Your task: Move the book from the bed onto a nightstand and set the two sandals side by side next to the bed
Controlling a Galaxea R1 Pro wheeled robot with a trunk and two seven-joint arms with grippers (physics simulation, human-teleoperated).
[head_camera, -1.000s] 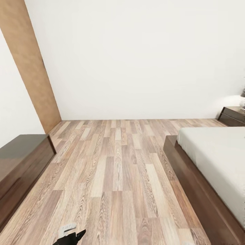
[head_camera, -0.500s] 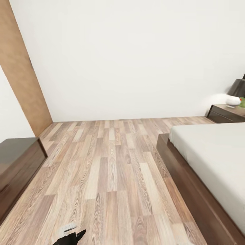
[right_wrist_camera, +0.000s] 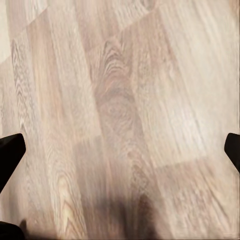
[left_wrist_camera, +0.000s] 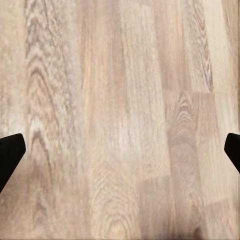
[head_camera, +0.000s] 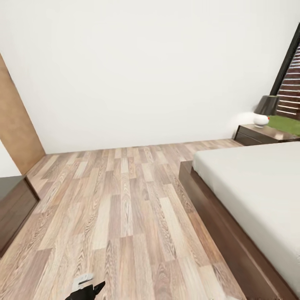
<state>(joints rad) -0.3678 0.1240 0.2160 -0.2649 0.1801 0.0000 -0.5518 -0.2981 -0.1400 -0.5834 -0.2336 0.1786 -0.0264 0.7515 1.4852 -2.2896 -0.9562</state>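
Beside the bed (head_camera: 250,196) | nightstand (head_camera: 256,134) ahead | both claws spread over bare floor (left_wrist_camera: 120,100) (nothing held) | I judge everything still to do

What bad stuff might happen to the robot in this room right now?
1. It might bump the bed: the dark frame sticks out low beside the floor it rolls on.
2. The low cabinet on the other side narrows the path, so a wide turn might clip it.
3. A lamp stands on the nightstand; setting something down there carelessly might knock it. Both pincers, left and right, hang open over bare floor.
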